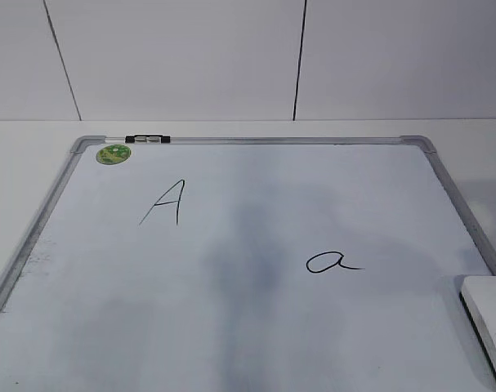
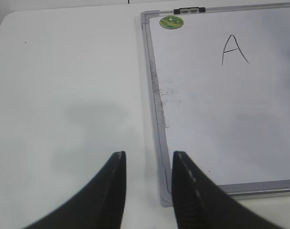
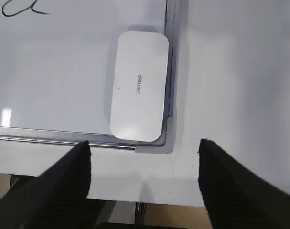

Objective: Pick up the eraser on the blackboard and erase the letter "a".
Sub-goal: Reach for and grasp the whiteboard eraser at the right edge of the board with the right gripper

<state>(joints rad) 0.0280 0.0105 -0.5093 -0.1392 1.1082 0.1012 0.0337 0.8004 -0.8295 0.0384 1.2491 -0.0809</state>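
A plain test bench in a lab or office: a bare white table (image 1: pixel 35 155) backed by white wall panels (image 1: pixel 182 57) with dark seams. A grey-framed whiteboard (image 1: pixel 231 327) lies flat on it, marked with test letters, an eraser (image 3: pixel 139 86) at its near right corner.

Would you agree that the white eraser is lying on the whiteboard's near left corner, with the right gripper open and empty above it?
Not quite: the eraser lies at the whiteboard's near right corner, as the right wrist view shows. The rest stands: the right gripper is open and empty above it.
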